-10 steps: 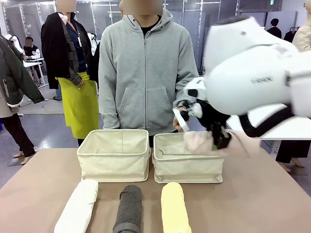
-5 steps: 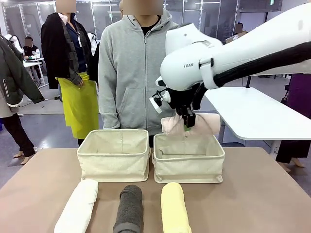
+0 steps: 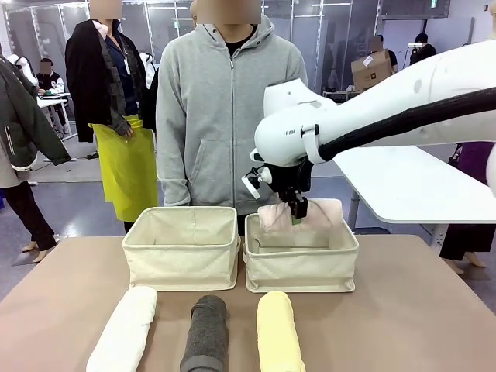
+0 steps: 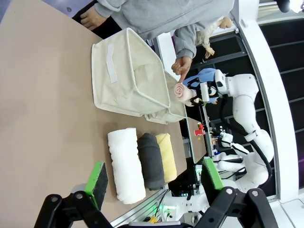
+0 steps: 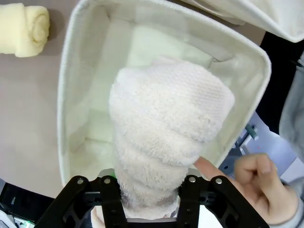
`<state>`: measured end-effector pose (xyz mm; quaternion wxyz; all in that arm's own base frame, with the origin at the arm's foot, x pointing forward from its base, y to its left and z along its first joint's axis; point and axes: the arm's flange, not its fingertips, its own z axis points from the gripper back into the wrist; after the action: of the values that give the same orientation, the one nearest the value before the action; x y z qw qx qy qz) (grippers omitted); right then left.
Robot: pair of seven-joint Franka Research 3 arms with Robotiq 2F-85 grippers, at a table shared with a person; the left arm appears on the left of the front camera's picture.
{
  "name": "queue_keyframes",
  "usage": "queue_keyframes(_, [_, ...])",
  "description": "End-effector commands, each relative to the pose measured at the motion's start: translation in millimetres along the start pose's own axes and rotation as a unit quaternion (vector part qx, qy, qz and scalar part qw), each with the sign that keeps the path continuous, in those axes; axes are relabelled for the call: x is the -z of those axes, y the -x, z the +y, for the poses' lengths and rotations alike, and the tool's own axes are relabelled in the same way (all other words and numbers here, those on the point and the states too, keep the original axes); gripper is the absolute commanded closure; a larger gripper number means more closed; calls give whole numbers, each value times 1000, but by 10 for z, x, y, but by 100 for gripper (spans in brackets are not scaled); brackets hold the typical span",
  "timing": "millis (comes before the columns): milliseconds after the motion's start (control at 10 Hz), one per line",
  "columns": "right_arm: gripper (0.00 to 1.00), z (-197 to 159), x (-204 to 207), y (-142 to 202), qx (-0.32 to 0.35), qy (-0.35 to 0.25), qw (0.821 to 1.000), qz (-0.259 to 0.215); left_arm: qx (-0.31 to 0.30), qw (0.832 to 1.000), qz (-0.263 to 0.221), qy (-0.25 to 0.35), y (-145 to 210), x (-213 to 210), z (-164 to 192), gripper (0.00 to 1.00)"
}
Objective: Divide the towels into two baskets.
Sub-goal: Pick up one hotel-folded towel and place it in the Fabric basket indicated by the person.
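Our right gripper is squeezed tight on the pink towel and holds it right over the right basket. The roll lies long-ways across the basket's mouth and is just dipping past the rim. We think that is so it can go down flat and not catch on the soft walls. From the right wrist we look down past the roll and see the bottom of this basket bare, so there is room. The person's hand is just beyond the basket's far rim with a finger poking toward it, and we guess it is showing us the spot. Our left gripper is wide open and holds nothing. It hangs well back from the right basket on our side, ready, we think, for the next roll. The white towel, the dark grey towel and the yellow towel lie side by side on the table in front of the two baskets, with the yellow one nearest to the right basket. The left basket sits just beside the right basket and looks empty, so two rolls should go there.
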<state>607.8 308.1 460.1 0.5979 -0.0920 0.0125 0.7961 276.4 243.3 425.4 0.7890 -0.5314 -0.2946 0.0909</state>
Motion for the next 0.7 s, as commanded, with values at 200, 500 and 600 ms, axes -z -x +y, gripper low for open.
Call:
queue_keyframes(200, [63, -110, 261, 57, -22, -12, 999, -20, 2, 1000, -4, 7, -3, -33, -23, 0])
queue_keyframes(500, [30, -112, 281, 102, -17, -10, 1000, -21, 2, 1000, -4, 7, -3, -33, -23, 0])
queue_keyframes(600, [10, -111, 283, 99, -17, -9, 1000, -21, 2, 1000, -4, 7, -3, -33, -23, 0])
